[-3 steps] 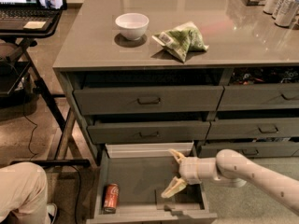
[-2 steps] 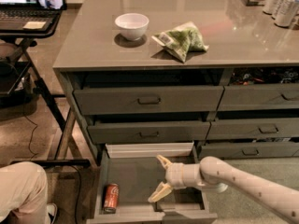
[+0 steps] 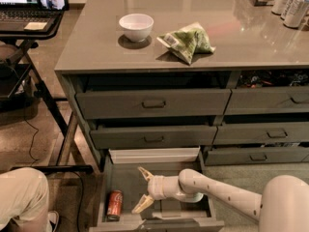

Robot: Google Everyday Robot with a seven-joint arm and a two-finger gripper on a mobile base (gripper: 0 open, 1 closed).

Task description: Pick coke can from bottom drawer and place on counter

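Task status: bottom drawer [image 3: 126,181] open, coke can [image 3: 114,205] lying ungrasped at 8 o'clock of the gripper [image 3: 138,190], which hangs spread and empty; pickup and transfer to counter [image 3: 96,50] outstanding.

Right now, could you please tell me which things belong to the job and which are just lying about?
Job: coke can, in the open bottom drawer; counter; gripper, open, inside the drawer beside the can, not touching it.
Lying about: white bowl, green bag, tall cans, laptop.

Cream gripper [image 3: 138,190] near red coke can [image 3: 115,205]
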